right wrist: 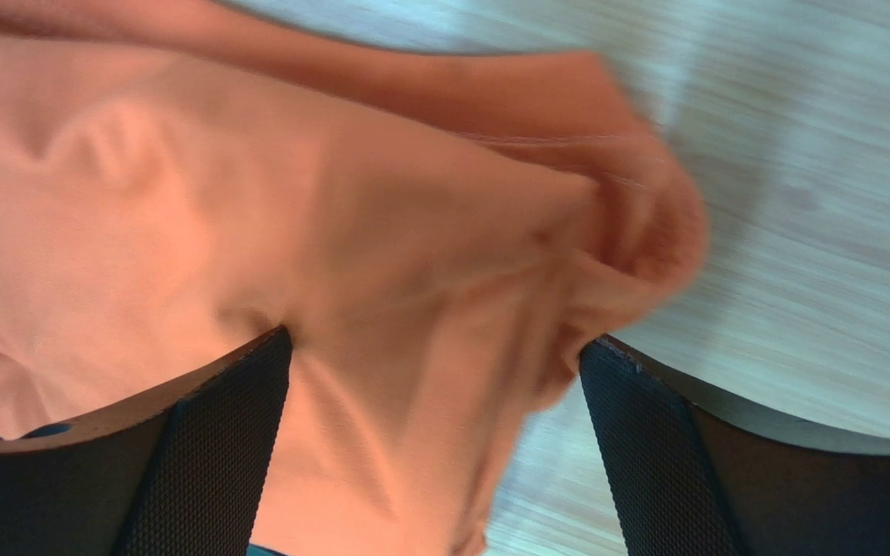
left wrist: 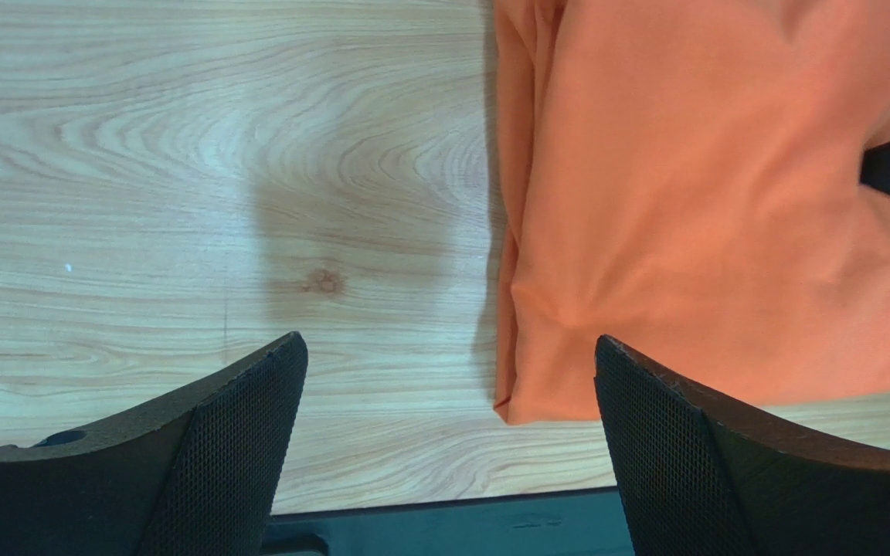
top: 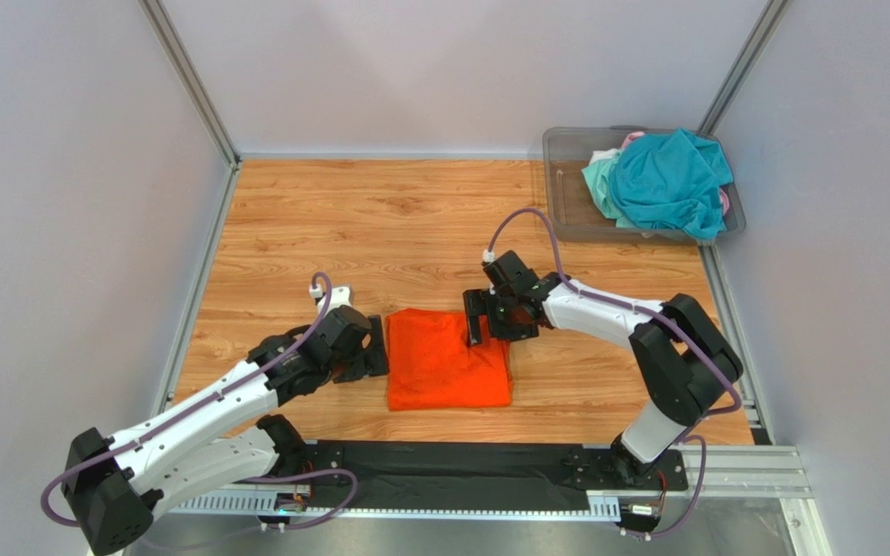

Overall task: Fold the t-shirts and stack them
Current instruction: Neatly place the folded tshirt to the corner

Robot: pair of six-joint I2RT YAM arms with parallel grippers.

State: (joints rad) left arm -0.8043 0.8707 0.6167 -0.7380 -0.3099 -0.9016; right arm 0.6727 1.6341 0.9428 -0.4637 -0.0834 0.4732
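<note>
An orange t-shirt [top: 447,361] lies folded into a rough square on the wooden table [top: 392,220]. My left gripper [top: 378,348] stands open just off its left edge; the left wrist view shows the shirt [left wrist: 705,209] ahead of the right finger, with bare wood between the jaws of that gripper [left wrist: 450,348]. My right gripper [top: 475,319] hovers open over the shirt's far right corner. In its wrist view, bunched orange fabric [right wrist: 299,209] fills the gap of the right gripper [right wrist: 436,342], and the jaws are wide apart. A teal t-shirt [top: 670,180], a mint one [top: 601,174] and a pink scrap [top: 633,139] lie heaped at the far right.
A clear grey bin [top: 566,185] at the far right corner holds the heaped shirts. A black strip [top: 450,475] runs along the near edge between the arm bases. Grey walls and metal rails enclose the table.
</note>
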